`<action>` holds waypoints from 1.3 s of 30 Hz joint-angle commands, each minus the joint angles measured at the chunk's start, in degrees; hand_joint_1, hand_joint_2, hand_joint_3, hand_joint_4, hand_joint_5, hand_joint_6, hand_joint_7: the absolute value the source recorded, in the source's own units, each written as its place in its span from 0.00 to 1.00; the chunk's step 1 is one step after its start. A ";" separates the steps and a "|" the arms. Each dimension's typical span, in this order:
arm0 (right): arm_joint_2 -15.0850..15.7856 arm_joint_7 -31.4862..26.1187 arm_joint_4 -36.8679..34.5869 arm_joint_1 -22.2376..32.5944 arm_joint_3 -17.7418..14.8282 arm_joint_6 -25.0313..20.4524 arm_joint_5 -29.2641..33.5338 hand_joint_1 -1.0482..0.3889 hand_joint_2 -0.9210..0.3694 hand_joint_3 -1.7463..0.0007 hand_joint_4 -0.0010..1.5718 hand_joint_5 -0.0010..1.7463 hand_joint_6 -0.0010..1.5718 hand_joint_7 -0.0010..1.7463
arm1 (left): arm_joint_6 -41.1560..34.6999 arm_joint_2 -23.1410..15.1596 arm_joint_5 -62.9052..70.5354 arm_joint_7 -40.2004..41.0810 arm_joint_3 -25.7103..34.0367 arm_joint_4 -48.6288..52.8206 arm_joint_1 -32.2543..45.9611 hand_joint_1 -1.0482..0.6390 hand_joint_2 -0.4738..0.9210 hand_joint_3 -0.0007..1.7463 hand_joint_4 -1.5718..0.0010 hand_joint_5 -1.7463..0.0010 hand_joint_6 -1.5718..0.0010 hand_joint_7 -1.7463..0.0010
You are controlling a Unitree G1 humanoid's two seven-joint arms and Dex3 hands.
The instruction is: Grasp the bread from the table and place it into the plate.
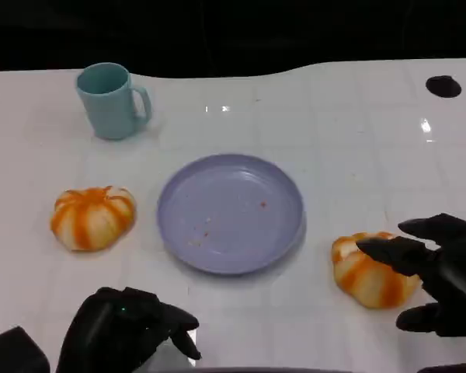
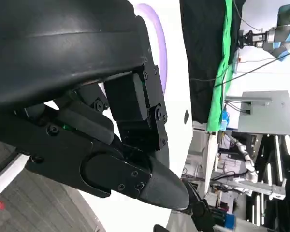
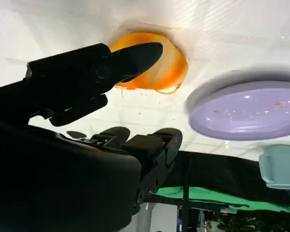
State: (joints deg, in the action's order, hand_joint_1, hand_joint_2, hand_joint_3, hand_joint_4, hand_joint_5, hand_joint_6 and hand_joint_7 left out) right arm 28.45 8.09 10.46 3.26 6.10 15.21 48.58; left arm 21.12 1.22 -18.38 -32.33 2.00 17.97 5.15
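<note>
Two orange-and-white striped breads lie on the white table, one (image 1: 92, 217) left of the plate and one (image 1: 373, 270) to its right. The lilac plate (image 1: 231, 212) sits between them, bare but for a few crumbs. My right hand (image 1: 443, 272) is at the right bread with its fingers (image 1: 392, 254) spread, one over the top and the thumb low beside it, not closed on it. The right wrist view has a finger (image 3: 125, 60) lying across the bread (image 3: 164, 67), with the plate (image 3: 246, 111) beyond. My left hand (image 1: 128, 330) lies curled near the front edge, holding nothing.
A teal mug (image 1: 113, 101) stands at the back left, its handle to the right. The table's far edge runs along the top, with a dark round hole (image 1: 443, 85) at the back right. The plate's rim (image 2: 159, 53) shows past my left hand (image 2: 111, 145).
</note>
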 commanded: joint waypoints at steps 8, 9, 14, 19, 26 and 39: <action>1.33 -2.10 -7.11 -6.21 4.27 -1.46 2.78 0.34 0.05 1.00 0.14 0.16 0.26 0.00 | -0.15 -0.25 0.24 0.63 -0.11 -0.28 -0.43 0.02 0.99 0.00 0.28 0.38 0.02 0.95; 1.27 -2.08 -7.59 -6.70 4.66 -1.67 2.85 0.34 0.05 1.00 0.14 0.16 0.26 0.00 | -0.11 -0.25 0.25 0.64 -0.12 -0.24 -0.45 0.02 0.99 0.00 0.28 0.38 0.02 0.95; 0.06 -3.65 -12.71 -10.17 7.47 -2.59 3.25 0.34 0.05 1.00 0.15 0.16 0.26 0.00 | 0.32 -0.11 0.31 0.63 -0.07 -0.02 -0.43 0.03 1.00 0.00 0.28 0.38 0.03 0.95; -0.93 -4.32 -16.01 -12.77 9.97 -4.22 3.55 0.36 0.04 1.00 0.15 0.15 0.26 0.00 | 0.57 -0.15 0.59 0.68 -0.12 -0.11 -0.36 0.03 1.00 0.00 0.28 0.38 0.03 0.95; -2.04 -1.23 -16.05 -14.19 11.84 -8.02 1.91 0.41 0.05 1.00 0.17 0.13 0.27 0.01 | 0.37 -0.06 0.34 0.61 -0.10 -0.27 -0.28 0.03 1.00 0.00 0.28 0.39 0.03 0.95; -3.53 1.05 -20.19 -17.80 15.62 -12.68 2.59 0.46 0.04 1.00 0.30 0.12 0.35 0.02 | 0.09 -0.05 0.60 1.12 -0.32 -1.25 0.19 0.02 1.00 0.00 0.28 0.39 0.03 0.94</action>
State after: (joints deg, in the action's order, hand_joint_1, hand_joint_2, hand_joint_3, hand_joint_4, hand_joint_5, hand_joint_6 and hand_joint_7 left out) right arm 25.04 8.00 -8.47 -13.56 20.78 4.14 50.80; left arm 21.14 1.71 -18.17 -31.84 1.59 17.60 4.64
